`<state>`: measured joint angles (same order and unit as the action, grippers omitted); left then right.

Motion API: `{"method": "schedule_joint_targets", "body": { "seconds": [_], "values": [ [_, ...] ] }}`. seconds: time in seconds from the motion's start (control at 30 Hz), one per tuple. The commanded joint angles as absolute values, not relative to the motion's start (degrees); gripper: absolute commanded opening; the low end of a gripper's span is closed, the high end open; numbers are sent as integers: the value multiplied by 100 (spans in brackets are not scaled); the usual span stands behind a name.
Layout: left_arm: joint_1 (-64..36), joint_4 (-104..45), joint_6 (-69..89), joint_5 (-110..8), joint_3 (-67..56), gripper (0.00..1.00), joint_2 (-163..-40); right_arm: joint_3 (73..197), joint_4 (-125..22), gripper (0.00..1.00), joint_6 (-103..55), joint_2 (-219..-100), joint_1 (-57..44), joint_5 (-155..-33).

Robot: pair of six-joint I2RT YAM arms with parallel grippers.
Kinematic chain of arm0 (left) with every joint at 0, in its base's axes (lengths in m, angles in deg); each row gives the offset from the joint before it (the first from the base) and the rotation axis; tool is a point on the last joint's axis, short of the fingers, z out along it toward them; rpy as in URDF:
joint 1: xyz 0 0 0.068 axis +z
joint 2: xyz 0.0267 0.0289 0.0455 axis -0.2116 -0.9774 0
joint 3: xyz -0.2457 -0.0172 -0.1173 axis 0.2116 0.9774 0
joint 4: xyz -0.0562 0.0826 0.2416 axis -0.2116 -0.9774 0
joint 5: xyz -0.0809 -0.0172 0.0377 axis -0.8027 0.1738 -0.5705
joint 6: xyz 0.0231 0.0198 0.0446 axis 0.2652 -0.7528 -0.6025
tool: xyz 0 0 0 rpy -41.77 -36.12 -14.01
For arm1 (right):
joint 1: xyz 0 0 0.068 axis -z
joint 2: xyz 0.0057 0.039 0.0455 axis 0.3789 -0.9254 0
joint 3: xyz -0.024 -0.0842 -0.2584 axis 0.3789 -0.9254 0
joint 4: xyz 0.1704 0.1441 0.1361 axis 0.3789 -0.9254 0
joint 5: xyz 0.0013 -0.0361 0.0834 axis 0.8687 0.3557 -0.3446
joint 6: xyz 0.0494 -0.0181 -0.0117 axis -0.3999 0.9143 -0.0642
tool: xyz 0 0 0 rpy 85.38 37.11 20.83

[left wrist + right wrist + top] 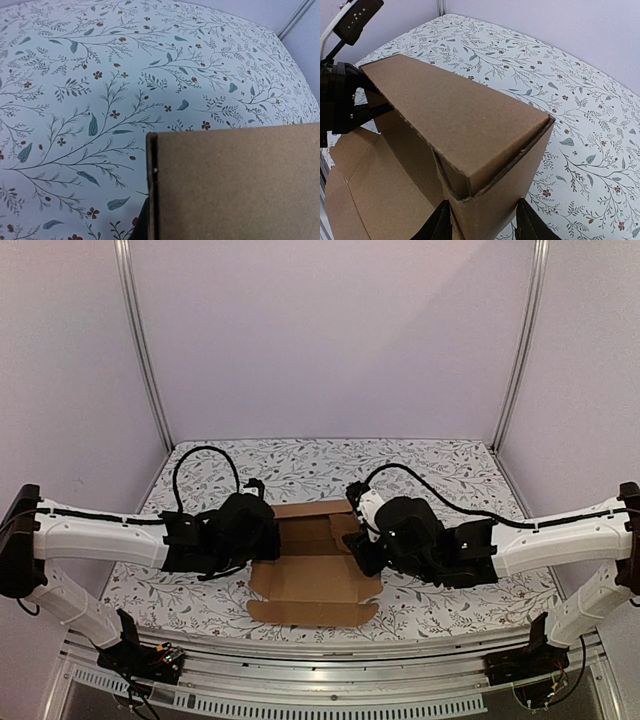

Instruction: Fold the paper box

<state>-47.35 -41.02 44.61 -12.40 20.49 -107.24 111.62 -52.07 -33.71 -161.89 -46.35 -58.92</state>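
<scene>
The paper box [312, 578] is brown cardboard, partly folded, in the middle of the table with its lid flap lying flat toward the front. My left gripper [266, 532] is at the box's left wall. In the left wrist view a cardboard panel [235, 185] fills the lower right. One dark finger [141, 226] presses on its double-layered edge and the other finger is hidden. My right gripper [353, 540] is at the right wall. In the right wrist view its fingers [439, 226] straddle a raised, folded corner of the box [465, 120].
The table wears a white cloth with a leaf and flower print [430, 465]. Lilac walls with metal posts [140, 340] close in the back and sides. The left arm's black body [340, 95] shows past the box in the right wrist view.
</scene>
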Motion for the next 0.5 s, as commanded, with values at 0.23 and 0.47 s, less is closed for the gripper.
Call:
{"method": "schedule_joint_targets", "body": {
  "seconds": [0.23,0.47],
  "values": [
    [-5120,-4505,4831,-554,1799,0,-10777,11425,-4755,34,-3680,-16843,-4755,-4783],
    [-5248,-4578,4962,-471,1778,0,-10765,11452,-4509,18,-3706,-17065,-4752,-4536]
  ]
}}
